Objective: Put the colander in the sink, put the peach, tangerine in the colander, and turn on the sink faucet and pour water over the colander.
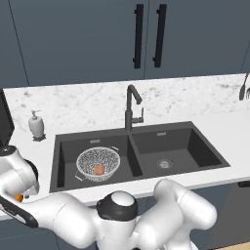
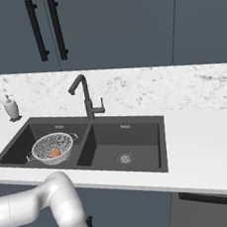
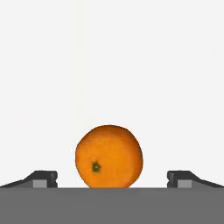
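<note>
The tangerine [image 3: 109, 156], bright orange with a small green stem scar, lies on a plain white surface between the wide-spread fingertips [image 3: 43, 178] of the gripper [image 3: 111, 178], which stands open, touching nothing.

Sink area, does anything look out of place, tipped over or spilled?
Nothing stands out. The colander sits upright in the left basin of the sink with the peach inside, and no spill shows.

a white marbled stone counter [image 1: 205, 100] carries a small white soap dispenser bottle [image 1: 36, 125] and a bright orange round tangerine [image 3: 109, 156].
</note>
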Controlling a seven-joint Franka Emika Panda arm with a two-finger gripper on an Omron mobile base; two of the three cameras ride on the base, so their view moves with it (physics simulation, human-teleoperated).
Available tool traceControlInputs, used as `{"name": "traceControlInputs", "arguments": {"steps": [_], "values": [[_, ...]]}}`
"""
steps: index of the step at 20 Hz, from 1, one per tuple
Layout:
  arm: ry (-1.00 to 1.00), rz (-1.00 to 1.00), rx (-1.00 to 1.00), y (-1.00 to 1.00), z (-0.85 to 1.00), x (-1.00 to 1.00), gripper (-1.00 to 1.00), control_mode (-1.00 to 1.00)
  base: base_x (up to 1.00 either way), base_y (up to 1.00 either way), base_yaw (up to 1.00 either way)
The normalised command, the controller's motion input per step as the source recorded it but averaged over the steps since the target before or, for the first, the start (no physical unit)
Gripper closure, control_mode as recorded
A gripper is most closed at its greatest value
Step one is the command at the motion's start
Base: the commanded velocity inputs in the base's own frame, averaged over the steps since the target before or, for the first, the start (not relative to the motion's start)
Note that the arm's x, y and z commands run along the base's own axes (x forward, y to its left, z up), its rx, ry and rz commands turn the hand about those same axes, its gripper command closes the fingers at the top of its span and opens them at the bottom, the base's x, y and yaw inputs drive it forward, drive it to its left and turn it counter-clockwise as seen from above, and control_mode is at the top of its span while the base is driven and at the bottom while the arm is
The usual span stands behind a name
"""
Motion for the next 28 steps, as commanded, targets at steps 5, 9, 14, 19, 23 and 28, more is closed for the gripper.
{"name": "traceControlInputs", "arguments": {"steps": [5, 9, 14, 19, 23, 28], "values": [[0.0, 0.33, 0.0, 0.3, -0.38, 0.34, -1.0, -1.0, 0.0, 0.0, 0.0], [0.0, 0.2, -0.07, 0.25, -0.45, 0.08, -1.0, -1.0, 0.0, 0.0, 0.0], [0.0, 0.12, -0.12, 0.3, -0.56, -0.15, -1.0, -1.0, 0.0, 0.0, 0.0], [-0.03, 0.02, -0.23, 0.03, -0.95, -0.34, 1.0, -1.0, 0.0, 0.0, 0.0], [-0.11, 0.0, -0.16, -0.01, -0.98, -0.2, 1.0, -1.0, 0.0, 0.0, 0.0], [-0.35, -0.12, 0.07, -0.74, -0.22, -0.65, 1.0, -1.0, 0.0, 0.0, 0.0]]}}
